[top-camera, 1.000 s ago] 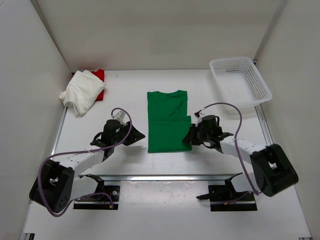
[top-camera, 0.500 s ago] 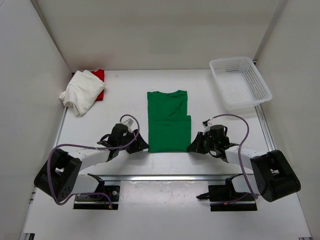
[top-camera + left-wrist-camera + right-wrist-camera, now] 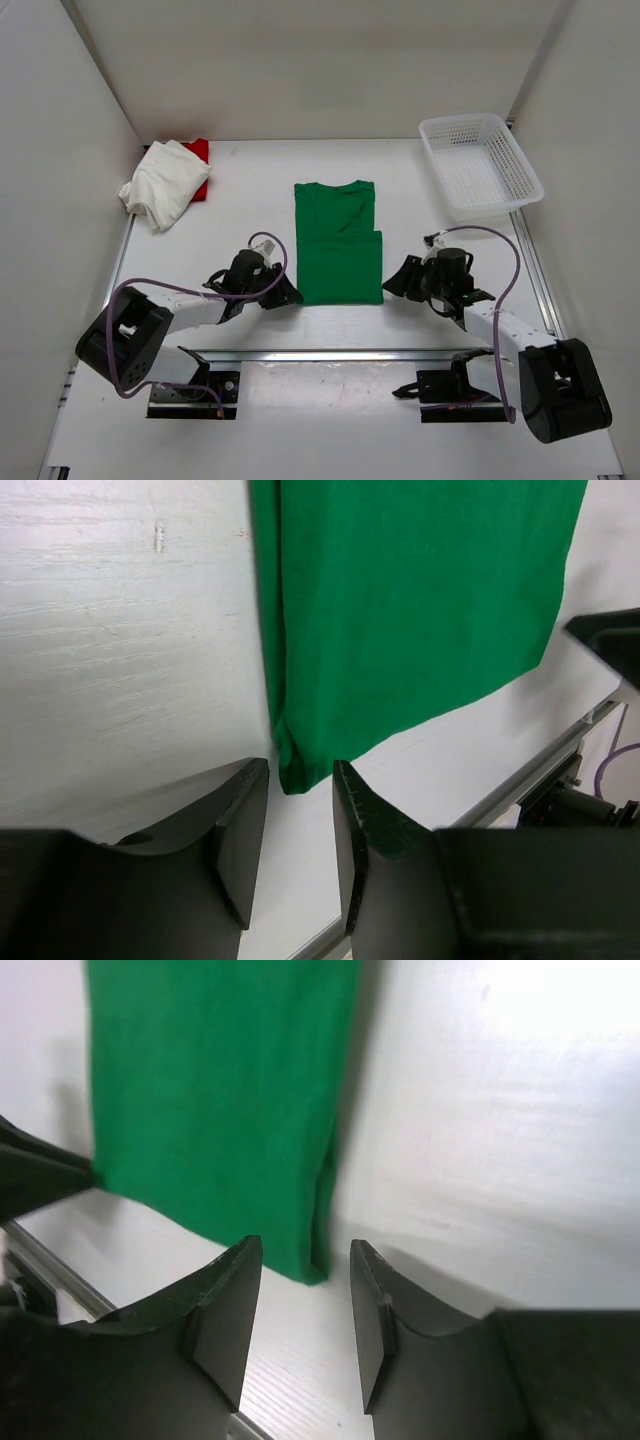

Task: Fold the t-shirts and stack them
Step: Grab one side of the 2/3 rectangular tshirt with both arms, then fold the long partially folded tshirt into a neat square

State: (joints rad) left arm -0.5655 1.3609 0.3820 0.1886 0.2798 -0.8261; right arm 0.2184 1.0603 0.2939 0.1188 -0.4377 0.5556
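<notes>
The green t-shirt (image 3: 338, 243) lies flat on the table (image 3: 250, 200), folded into a long narrow strip with its neckline at the far end and a doubled layer over its near half. The left gripper (image 3: 292, 298) sits low at the shirt's near left corner, and the right gripper (image 3: 392, 284) sits at its near right corner, so the shirt lies between the two. In the left wrist view the black fingers (image 3: 240, 820) stand apart, with the corner of the shirt's folded edge just reaching into the gap, clamped by neither. The right wrist view shows the same (mirrored): its fingers (image 3: 225, 1310) are spread and the green corner pokes loose between the tips. Left of the green shirt and beyond it, the white t-shirt (image 3: 165, 185) lies crumpled, partly covering the red t-shirt (image 3: 200, 150). Right of the green shirt and beyond it stands a white mesh basket (image 3: 480, 160).
</notes>
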